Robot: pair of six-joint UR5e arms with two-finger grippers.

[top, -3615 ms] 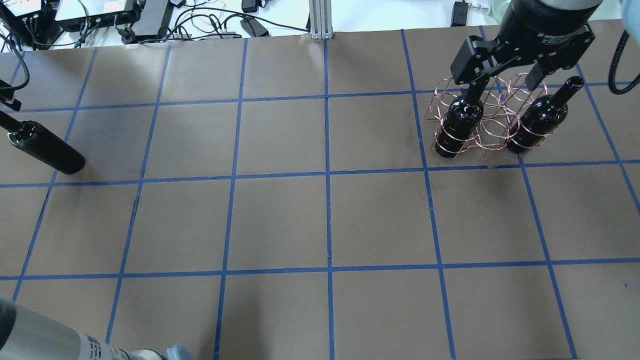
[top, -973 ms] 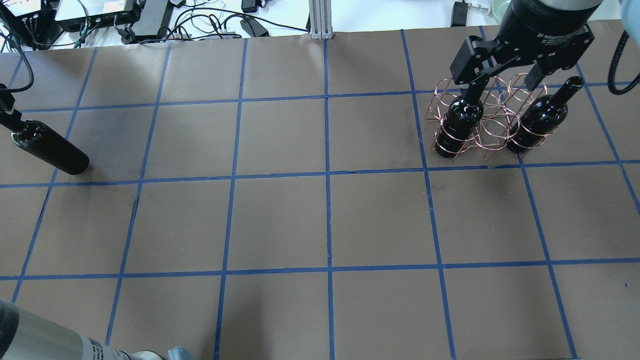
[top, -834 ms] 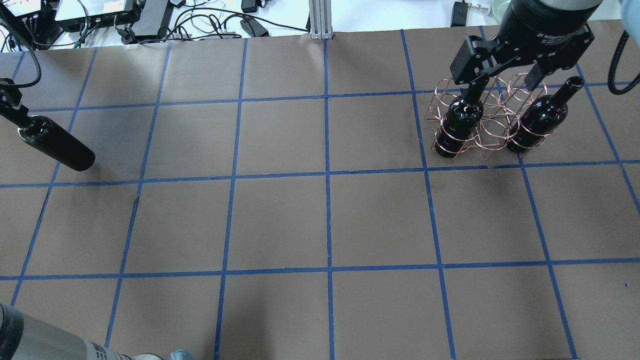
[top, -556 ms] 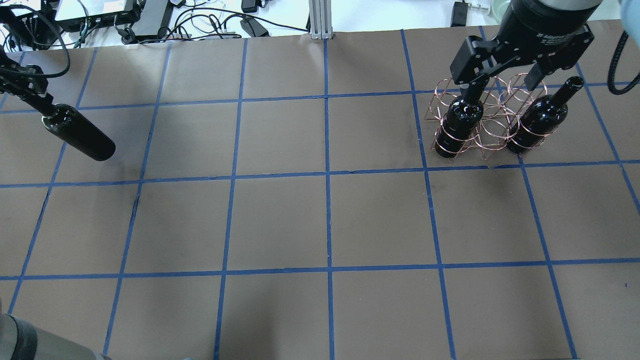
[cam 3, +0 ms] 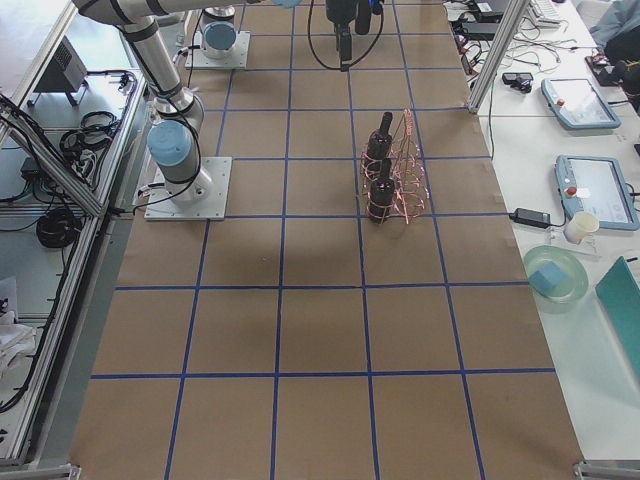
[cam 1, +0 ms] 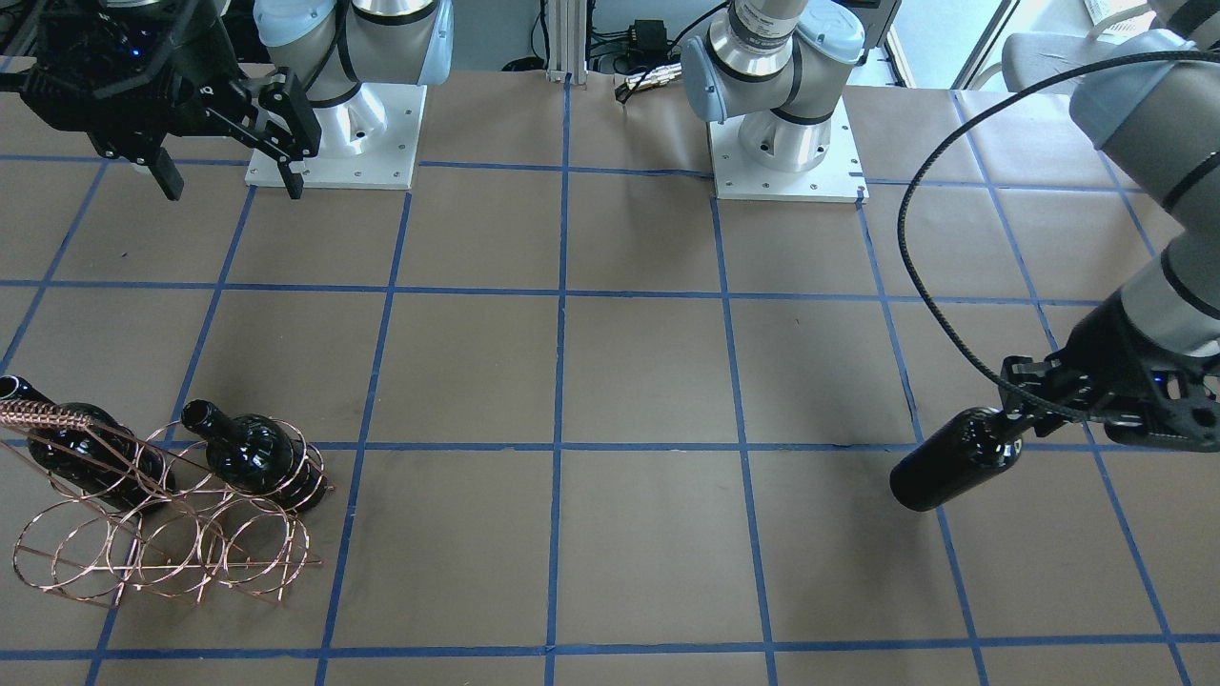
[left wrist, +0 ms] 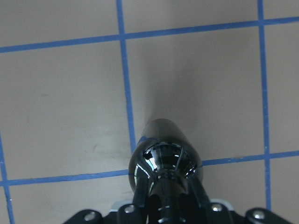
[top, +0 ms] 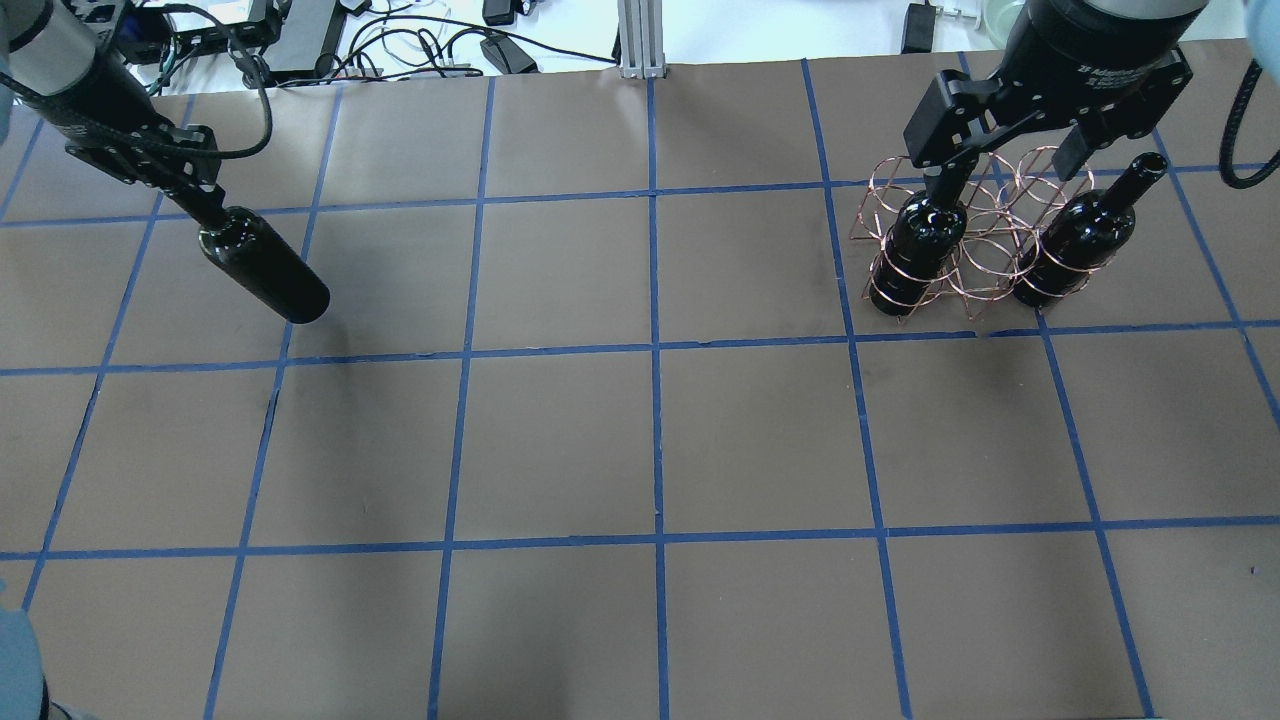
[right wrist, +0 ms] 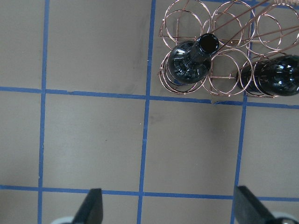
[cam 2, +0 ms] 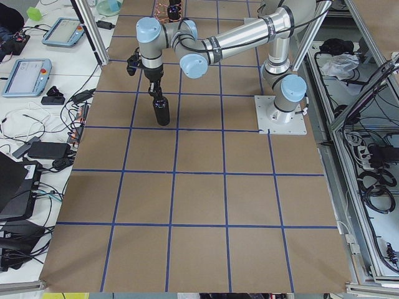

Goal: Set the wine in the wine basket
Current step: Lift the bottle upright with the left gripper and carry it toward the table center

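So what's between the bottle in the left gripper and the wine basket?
Only bare table separates the wine from the wine basket, overhead view.

The table (top: 560,440) is covered with brown paper, divided into squares by blue tape lines (top: 655,350). On the robot's far right stands the copper wine basket (top: 980,240). A black bottle (top: 915,250) and a second bottle (top: 1075,245) stand upright in its nearer row, one hoop between them. The left base plate (cam 1: 829,181) and the right base plate (cam 1: 381,162) lie at the robot's edge.

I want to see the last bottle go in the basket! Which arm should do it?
Left. The left tool is shut on the neck of the wine, which hangs from it. The right tool hangs open and empty over the wine basket, whose middle hoops are free.
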